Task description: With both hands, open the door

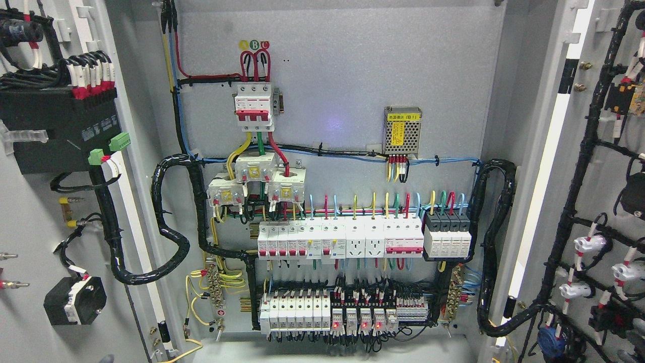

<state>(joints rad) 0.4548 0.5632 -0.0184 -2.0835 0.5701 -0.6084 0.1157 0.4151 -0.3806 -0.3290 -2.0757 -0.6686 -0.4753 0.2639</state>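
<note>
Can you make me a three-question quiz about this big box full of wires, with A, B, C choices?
1. Where is the metal mesh box with the yellow label?
A. Upper right of the back panel
B. On the left door
C. At the very bottom

2. How many round coloured stickers sit above the top breaker?
A. One
B. Three
C. Five

3. How are the cabinet doors?
A. Both shut
B. Only one open
C. Both swung open

Answers:
1. A, it hangs right of the top breaker, above the blue wire run.
2. B, a yellow, a green and a red one sit in a row.
3. C, the left door and right door show their wired insides on either side. A bit of a robot hand shows at the bottom left.
</note>
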